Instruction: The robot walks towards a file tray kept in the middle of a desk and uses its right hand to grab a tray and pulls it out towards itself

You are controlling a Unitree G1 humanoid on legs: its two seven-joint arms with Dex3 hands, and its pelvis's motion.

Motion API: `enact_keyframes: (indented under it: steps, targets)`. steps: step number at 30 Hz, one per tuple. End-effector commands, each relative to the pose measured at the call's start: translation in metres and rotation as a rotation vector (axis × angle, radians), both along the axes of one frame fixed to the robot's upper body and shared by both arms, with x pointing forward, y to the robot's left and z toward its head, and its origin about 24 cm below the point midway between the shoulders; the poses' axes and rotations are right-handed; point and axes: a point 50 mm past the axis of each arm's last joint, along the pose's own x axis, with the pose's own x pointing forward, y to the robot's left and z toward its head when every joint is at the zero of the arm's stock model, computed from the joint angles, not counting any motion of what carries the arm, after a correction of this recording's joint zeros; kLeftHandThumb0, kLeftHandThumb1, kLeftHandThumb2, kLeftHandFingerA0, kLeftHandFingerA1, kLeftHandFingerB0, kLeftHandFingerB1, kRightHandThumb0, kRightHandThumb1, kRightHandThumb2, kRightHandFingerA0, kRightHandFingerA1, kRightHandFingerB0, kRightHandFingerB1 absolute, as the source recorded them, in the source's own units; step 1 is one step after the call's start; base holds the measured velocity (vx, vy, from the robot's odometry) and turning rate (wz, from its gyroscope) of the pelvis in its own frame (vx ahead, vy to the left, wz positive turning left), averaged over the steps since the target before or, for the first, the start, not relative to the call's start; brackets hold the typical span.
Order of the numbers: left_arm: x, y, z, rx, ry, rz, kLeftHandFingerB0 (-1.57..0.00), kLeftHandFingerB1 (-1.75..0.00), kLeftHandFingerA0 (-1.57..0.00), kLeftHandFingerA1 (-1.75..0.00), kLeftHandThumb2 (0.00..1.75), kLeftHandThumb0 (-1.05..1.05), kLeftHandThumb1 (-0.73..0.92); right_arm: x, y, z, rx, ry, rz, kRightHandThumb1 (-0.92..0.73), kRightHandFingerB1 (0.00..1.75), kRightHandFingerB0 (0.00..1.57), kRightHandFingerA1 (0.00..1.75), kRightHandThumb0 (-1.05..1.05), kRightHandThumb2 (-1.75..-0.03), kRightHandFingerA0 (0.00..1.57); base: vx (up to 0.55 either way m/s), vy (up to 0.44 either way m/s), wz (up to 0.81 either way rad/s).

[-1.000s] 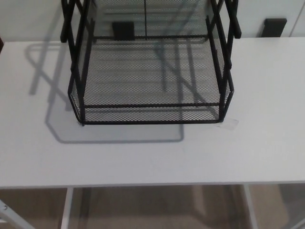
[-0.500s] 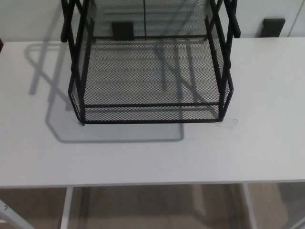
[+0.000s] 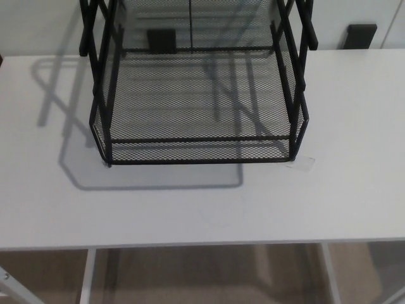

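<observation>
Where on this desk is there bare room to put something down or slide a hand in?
Bare desk runs between the file tray front and the near edge, and down both sides of the tray. The right front corner is tighter: a small clear tab lies there. No hand shows.

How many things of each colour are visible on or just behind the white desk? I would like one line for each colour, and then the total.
Black: 3, namely the mesh file tray and two small black blocks behind the desk, one seen through the mesh and one at the right.
Clear: 1, a small transparent piece lying at the tray's front right corner.
Total: 4.
</observation>
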Motion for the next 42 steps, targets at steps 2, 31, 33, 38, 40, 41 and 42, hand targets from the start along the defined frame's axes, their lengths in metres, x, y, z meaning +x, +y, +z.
enact_keyframes:
  steps: [2,31,33,38,40,41,42]
  targets:
    - [0.015,-0.003,0.012,0.148,-0.131,-0.129,-0.41,-0.65,-0.57,-0.74,0.77,-0.34,0.21,0.023,0.0,0.191,-0.284,-0.95,-0.073,-0.65,0.44,0.35,0.57,-0.52,-0.59,0.5,0.0,0.0,0.0]
    - [0.033,-0.012,0.022,0.206,-0.187,-0.31,-0.42,-0.68,-0.6,-0.77,0.77,-0.46,0.19,0.149,0.137,0.254,-1.172,-1.254,0.533,-0.54,0.43,0.12,0.47,-0.71,-0.57,0.0,0.0,0.0,0.0]
    - [0.035,-0.013,0.022,0.206,-0.182,-0.311,-0.41,-0.67,-0.6,-0.77,0.76,-0.44,0.2,0.156,0.146,0.253,-1.231,-1.221,0.551,-0.55,0.43,0.11,0.43,-0.74,-0.59,0.0,0.0,0.0,0.0]
    - [0.037,-0.012,0.021,0.227,-0.172,-0.345,-0.42,-0.67,-0.59,-0.75,0.75,-0.47,0.21,0.174,0.166,0.245,-1.328,-1.143,0.613,-0.56,0.42,0.12,0.49,-0.77,-0.57,0.0,0.0,0.0,0.0]
    - [0.036,-0.013,0.02,0.231,-0.169,-0.358,-0.44,-0.67,-0.58,-0.74,0.74,-0.48,0.21,0.184,0.175,0.235,-1.339,-1.127,0.633,-0.17,0.51,0.0,0.55,-0.39,-0.84,0.02,0.0,0.0,0.0]
    - [0.037,-0.013,0.02,0.23,-0.172,-0.358,-0.45,-0.67,-0.59,-0.74,0.74,-0.48,0.21,0.189,0.179,0.23,-1.352,-1.113,0.634,-0.41,0.48,0.12,0.5,-0.72,-0.81,0.02,0.0,0.0,0.0]
    - [0.037,-0.013,0.021,0.227,-0.177,-0.358,-0.45,-0.67,-0.59,-0.74,0.74,-0.48,0.21,0.194,0.182,0.225,-1.346,-1.094,0.64,-0.4,0.47,0.12,0.48,-0.7,-0.8,0.02,0.0,0.0,0.0]
